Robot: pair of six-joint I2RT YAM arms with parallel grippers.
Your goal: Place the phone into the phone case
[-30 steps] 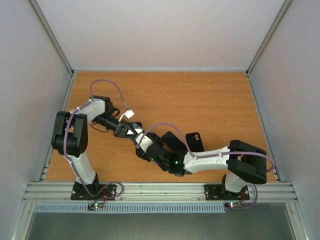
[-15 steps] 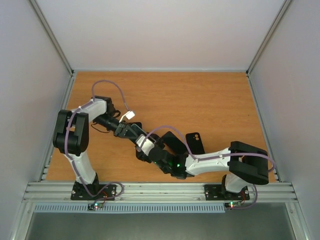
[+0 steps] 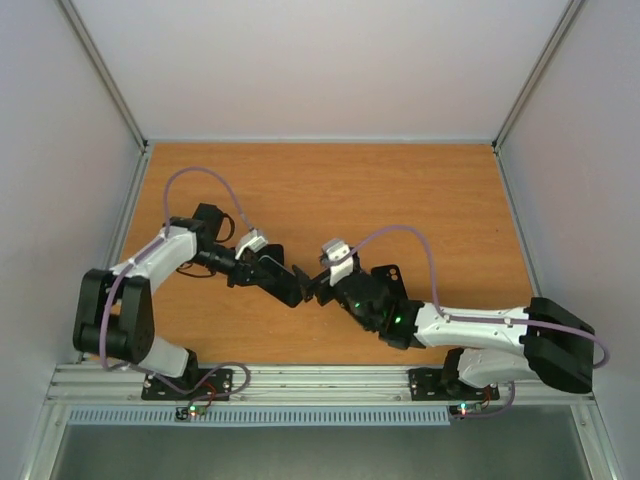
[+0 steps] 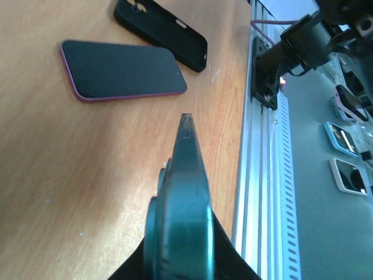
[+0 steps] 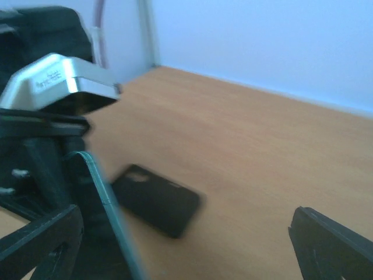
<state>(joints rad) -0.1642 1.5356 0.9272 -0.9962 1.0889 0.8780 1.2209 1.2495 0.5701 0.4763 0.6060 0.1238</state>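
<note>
**A:** Phone: where is it, and what does it look like?

**B:** It lies flat on the grained wooden table, glossy dark glass up. It is a slim rounded rectangle with a pink rim. The black case sits just beside it. The case is matte, with round lens cutouts at one end, and the left wrist view shows the two touching at the phone's corner.

**A:** And the pincers?

**B:** The left gripper is clamped tight on a dark teal slab held above the wood. It shows edge-on, thin and smooth, with a rounded bump on one face. I cannot tell whether it is a handset or a cover. The right gripper faces it with fingers spread wide, gripping nothing.

**A:** Beyond that?

**B:** A ribbed aluminium rail runs along the table's near edge.
</note>
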